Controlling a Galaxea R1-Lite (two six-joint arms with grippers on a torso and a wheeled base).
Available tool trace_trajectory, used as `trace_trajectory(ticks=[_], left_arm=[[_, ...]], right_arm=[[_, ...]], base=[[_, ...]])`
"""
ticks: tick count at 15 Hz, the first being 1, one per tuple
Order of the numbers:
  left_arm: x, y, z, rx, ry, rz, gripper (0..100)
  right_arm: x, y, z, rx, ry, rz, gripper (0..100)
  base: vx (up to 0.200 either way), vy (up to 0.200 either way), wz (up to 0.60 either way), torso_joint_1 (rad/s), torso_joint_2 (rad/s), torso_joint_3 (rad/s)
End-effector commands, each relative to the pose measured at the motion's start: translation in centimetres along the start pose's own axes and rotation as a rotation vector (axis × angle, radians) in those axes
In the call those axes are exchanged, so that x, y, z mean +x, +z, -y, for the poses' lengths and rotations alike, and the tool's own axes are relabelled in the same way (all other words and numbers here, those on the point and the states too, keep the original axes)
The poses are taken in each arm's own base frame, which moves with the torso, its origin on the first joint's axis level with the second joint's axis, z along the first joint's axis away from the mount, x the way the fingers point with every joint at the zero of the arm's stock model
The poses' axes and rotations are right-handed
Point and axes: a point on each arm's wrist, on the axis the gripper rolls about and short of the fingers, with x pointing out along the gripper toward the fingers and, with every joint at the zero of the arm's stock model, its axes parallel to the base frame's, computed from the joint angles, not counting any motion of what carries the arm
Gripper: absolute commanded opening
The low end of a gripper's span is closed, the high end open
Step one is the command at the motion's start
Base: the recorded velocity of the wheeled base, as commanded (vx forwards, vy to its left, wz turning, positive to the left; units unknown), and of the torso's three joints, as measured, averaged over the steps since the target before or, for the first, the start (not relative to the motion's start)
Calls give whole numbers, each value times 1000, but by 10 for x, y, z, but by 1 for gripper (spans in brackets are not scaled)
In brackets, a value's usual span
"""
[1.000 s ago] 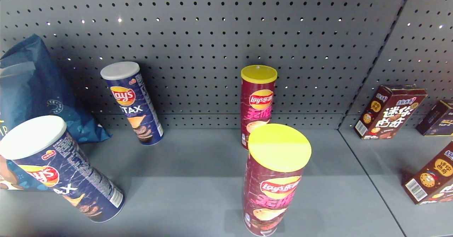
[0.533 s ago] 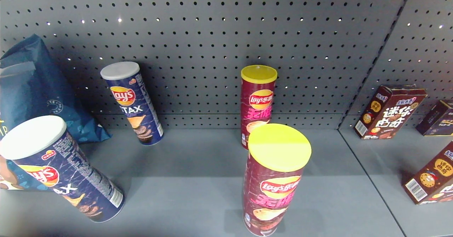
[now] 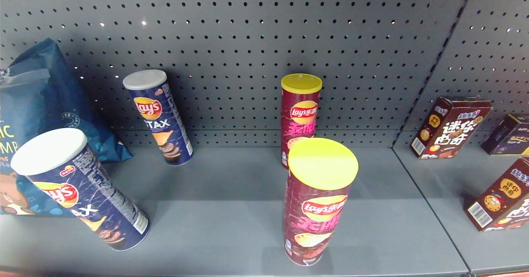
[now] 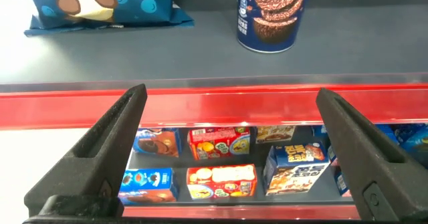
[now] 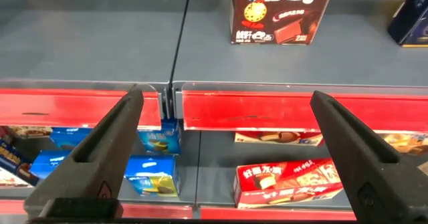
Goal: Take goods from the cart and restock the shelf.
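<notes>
A: Gripper state?

B: Left gripper [image 4: 231,95] spread wide, nothing between the fingers, touching nothing. Hangs just in front of the red rail [image 4: 214,107], about level with it. Right gripper [image 5: 226,95] the same: wide, empty, just in front of the rail, further right along it.

A: Goods?

B: None in hand. All stock sits behind the rail on the shelf [image 3: 231,211].
- Front blue can [image 3: 78,190] close behind the rail, blue bag [image 3: 37,103] right beside that can.
- Back blue can [image 3: 159,118] far behind the rail, against the pegboard [image 3: 248,29].
- Front maroon can [image 3: 318,202] near behind the rail, back maroon can [image 3: 300,115] straight behind it.
- Brown box [image 5: 281,13] close behind the rail on the right arm's side.
- More small boxes [image 4: 221,182] below the rail, one level down.

A: Failure modes?

B: First, probably snagging the rail. Both sets of fingers sit at lip height, so a straight push inward without lifting likely catches it.

Second, tall narrow cans, likely tippy. An open finger swung over the rail could clip the front blue can or a yellow lid. Maroon pair lined up front to back — toppling the near one probably takes out the far one.

Third, plenty of spare deck close behind the rail beside the front cans, as judged from the head view. A new can set down off-vertical there risks rolling forward over the lip.

A: Mitigation?

B: Clear the rail height before any inward move, and approach between the blue and maroon rows.
</notes>
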Motion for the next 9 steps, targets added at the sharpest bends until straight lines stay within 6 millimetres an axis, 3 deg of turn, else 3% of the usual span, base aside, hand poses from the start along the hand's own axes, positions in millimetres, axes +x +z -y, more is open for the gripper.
trace_trajectory(ticks=[1, 3, 9], left_arm=[[0, 0, 0, -1, 2, 0, 100], [0, 0, -1, -2, 34, 0, 100], [0, 0, -1, -2, 36, 0, 100]], right_arm=[[0, 0, 0, 0, 1, -1, 100], [0, 0, 0, 0, 1, -1, 100], [0, 0, 0, 0, 1, -1, 100]], base=[[0, 0, 0, 0, 0, 0], [0, -200, 0, -2, 0, 0], [0, 0, 0, 0, 0, 0]])
